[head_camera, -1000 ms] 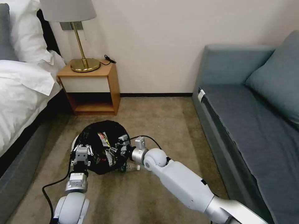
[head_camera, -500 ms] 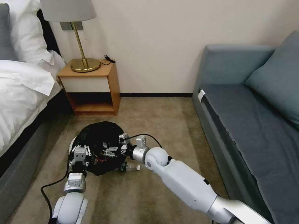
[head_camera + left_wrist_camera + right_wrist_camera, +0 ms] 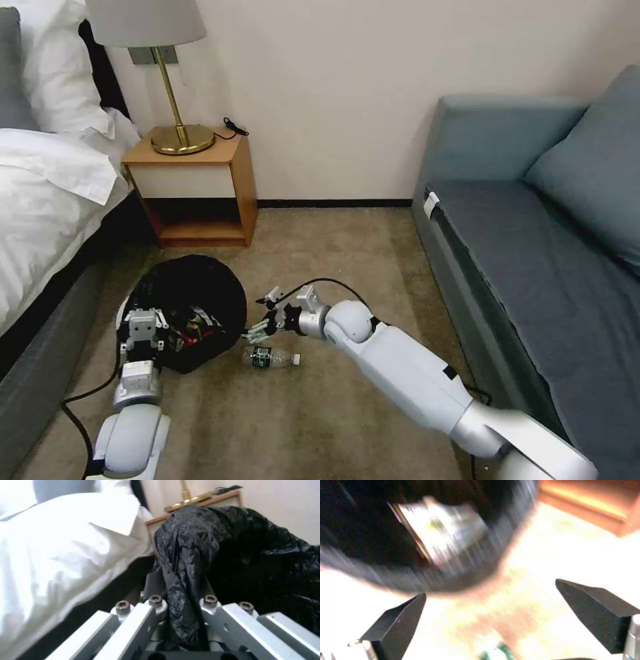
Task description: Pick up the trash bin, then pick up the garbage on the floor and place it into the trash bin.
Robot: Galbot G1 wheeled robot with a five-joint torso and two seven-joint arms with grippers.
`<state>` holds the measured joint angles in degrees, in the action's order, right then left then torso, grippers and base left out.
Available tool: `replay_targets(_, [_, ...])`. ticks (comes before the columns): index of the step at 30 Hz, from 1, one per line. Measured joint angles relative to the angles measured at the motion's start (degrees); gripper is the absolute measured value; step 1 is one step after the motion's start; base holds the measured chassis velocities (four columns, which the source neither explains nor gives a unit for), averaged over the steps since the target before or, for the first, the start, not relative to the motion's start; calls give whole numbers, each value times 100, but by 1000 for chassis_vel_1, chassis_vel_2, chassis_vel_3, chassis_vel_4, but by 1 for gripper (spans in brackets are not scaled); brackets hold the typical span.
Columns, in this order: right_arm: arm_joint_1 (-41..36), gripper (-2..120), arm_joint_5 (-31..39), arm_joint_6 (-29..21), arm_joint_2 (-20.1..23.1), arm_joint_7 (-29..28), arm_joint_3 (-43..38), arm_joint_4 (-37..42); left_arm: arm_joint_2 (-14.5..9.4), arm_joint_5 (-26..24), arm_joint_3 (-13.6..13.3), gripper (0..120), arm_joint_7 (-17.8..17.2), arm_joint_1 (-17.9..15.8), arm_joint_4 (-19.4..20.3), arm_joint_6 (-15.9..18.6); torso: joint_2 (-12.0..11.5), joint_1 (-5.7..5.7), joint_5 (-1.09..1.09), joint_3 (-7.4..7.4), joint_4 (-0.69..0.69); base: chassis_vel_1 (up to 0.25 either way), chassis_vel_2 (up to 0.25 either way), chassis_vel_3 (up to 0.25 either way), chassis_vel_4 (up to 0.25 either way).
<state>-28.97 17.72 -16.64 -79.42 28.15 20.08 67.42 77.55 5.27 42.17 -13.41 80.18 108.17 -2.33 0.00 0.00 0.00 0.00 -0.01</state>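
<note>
The trash bin (image 3: 193,293), white and lined with a black bag, is on the carpet near the bed. My left gripper (image 3: 143,327) is shut on its near rim. In the left wrist view the black bag (image 3: 186,562) is pinched in the left gripper (image 3: 183,600). Some garbage (image 3: 190,331), red and white pieces, lies inside the bin. A clear bottle with a green label (image 3: 267,357) lies on the floor just right of the bin. My right gripper (image 3: 261,325) hovers open above the bottle, beside the bin's right edge. In the right wrist view the right gripper (image 3: 500,610) is empty, with the blurred bin (image 3: 370,530) beyond it.
A wooden nightstand (image 3: 200,193) with a brass lamp (image 3: 180,137) stands behind the bin. The bed (image 3: 47,200) runs along the left and a blue-grey sofa (image 3: 533,267) along the right. Open carpet (image 3: 347,253) lies between them. A black cable (image 3: 77,400) trails by my left arm.
My left arm has carried the bin leftward, toward the bed. My right gripper has drawn back from over the bin to its right side, above the bottle.
</note>
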Motion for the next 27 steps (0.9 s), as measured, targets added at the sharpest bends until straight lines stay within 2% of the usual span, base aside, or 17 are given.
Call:
replay_targets(2, [61,100,-195,51,-60,80,-21,-269,-14,-51,42,4,-23,-32,24,66,0,0,0,0,0,0,0,0,0])
replay_targets(6, [347,100,-788,319,-332,329,-31,-1355,-35,-220,157,4,-64,-97,188,262,0,0,0,0,0,0,0,0,0])
replay_targets(7, [347,100,-788,319,-332,329,-31,-1355,-35,-220,157,4,-64,-97,188,262,0,0,0,0,0,0,0,0,0])
replay_targets(11, [638,100,-1270,531,-688,586,166,-2349,34,-290,171,4,-64,-88,281,319,0,0,-2,0,0,0,0,0,0])
replay_targets(19, [711,100,-1676,765,-1234,673,547,-3150,154,-290,161,4,-60,48,321,206,0,0,-1,0,3,0,0,0,0])
replay_targets(27, [691,100,-2021,1062,-1298,483,546,-3796,185,-293,124,4,-43,126,438,180,0,0,0,0,-2,0,0,0,0])
